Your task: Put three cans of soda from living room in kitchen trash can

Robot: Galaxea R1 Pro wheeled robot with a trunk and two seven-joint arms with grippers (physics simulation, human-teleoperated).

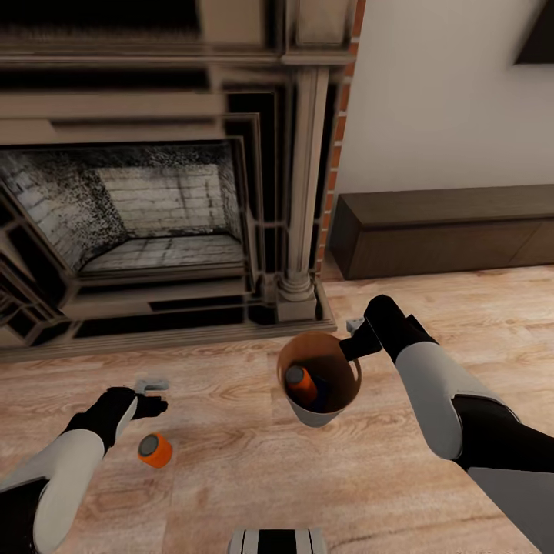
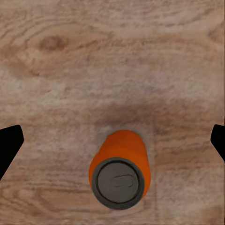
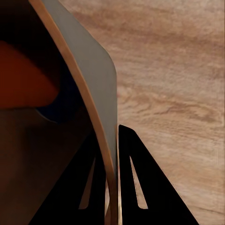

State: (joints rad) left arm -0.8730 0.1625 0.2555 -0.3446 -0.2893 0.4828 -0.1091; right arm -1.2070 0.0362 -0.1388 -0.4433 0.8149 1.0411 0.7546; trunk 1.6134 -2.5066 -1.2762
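The tash can [image 1: 327, 412], pale grey outside and brown inside, hangs slightly tilted above the wood floor in front of the fireplace. My right gripper [image 1: 355, 340] is shut on its rim, one finger inside the wall [image 3: 101, 79] and one outside [image 3: 111, 135]. An orange can of soda [image 1: 302, 383] lies inside it, with a dark blue shape [image 3: 61, 107] beside the orange can [image 3: 21, 77]. Another orange can of soda [image 1: 155, 450] stands upright on the floor. My left gripper [image 1: 151, 404] hovers open above this can [image 2: 119, 168], its fingertips [image 2: 9, 145] wide apart.
A large fireplace [image 1: 154, 192] with a stone column [image 1: 300, 292] fills the back left. A long low dark-brown cabinet [image 1: 446, 231] runs along the white wall at the right. My own base [image 1: 277, 541] shows at the picture's bottom edge.
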